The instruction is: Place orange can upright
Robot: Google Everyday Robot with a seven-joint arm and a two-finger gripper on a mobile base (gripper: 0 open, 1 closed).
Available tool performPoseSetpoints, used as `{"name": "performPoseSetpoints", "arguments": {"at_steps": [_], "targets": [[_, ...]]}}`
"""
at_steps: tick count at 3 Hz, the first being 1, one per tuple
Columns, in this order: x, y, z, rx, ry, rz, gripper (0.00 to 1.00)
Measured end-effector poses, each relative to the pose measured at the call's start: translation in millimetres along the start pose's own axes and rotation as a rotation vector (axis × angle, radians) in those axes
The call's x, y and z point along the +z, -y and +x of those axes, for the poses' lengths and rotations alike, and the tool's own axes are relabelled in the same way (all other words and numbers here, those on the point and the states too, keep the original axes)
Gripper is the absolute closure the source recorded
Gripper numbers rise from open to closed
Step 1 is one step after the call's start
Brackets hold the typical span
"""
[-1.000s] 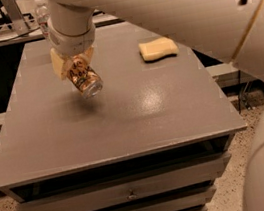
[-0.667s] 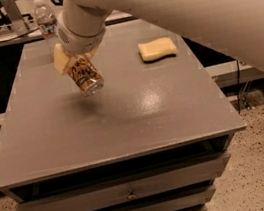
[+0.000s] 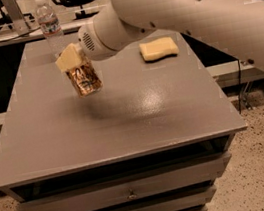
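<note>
While the hand (image 3: 75, 65) grips the can (image 3: 84, 79) by its upper end, the can hangs tilted above the bench (image 3: 126, 129), over its far left part and clear of the top. A bottle (image 3: 51, 28) stands at the bench's far left edge, and a sponge (image 3: 158, 48) lies on its far right part.
</note>
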State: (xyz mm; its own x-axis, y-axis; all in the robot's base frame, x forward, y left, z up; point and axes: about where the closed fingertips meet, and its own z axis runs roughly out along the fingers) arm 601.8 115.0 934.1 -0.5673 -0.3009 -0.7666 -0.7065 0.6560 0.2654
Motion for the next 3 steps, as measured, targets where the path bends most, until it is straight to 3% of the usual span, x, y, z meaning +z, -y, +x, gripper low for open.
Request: {"name": "performPoseSetpoints", "arguments": {"at_steps": [1,2,3], "targets": [[-26.4,1.9,-12.7,0.002,0.104,-0.022,1.00],[-28.3,4.0,-9.8,-0.013,0.116,-0.025,1.00],[-26.3,-3.3,-8.5,-0.056,0.191,-0.058,1.00]]}}
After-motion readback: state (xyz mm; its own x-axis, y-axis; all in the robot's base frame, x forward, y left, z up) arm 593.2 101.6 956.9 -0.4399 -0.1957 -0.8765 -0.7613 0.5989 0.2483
